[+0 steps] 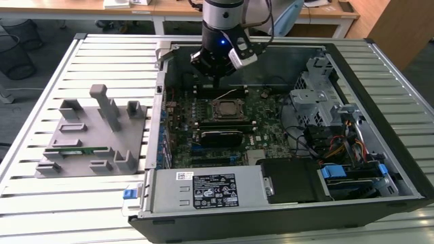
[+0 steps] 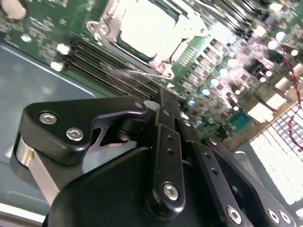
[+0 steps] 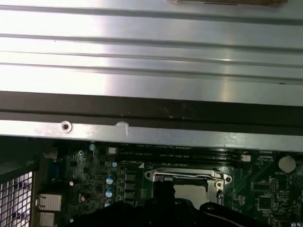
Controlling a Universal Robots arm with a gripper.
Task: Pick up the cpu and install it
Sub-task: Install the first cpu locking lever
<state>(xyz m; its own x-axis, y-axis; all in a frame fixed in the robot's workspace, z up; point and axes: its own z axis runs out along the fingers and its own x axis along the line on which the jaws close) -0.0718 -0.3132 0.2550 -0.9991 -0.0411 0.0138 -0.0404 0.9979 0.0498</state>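
Observation:
The cpu (image 1: pixel 227 108) lies flat in its socket in the middle of the green motherboard (image 1: pixel 265 132), inside the open computer case. Its metal top shines bright white in the second wrist view (image 2: pixel 142 23), framed by the socket's metal bracket. The first wrist view shows the same socket (image 3: pixel 187 182). My gripper (image 1: pixel 217 81) hangs above the board's far part, just beyond the socket and apart from the cpu. In the second wrist view the black fingers (image 2: pixel 165 137) lie close together with nothing between them, and the gripper (image 2: pixel 163 92) ends short of the socket.
A grey fixture plate (image 1: pixel 74 162) with upright blocks and a green memory stick (image 1: pixel 81 151) sits at the exterior view's left. A black block (image 1: pixel 220 137) lies on the board in front of the socket. The power supply (image 1: pixel 203 190), drive cage (image 1: pixel 318 96) and cables (image 1: pixel 339 147) crowd the case's near and right sides.

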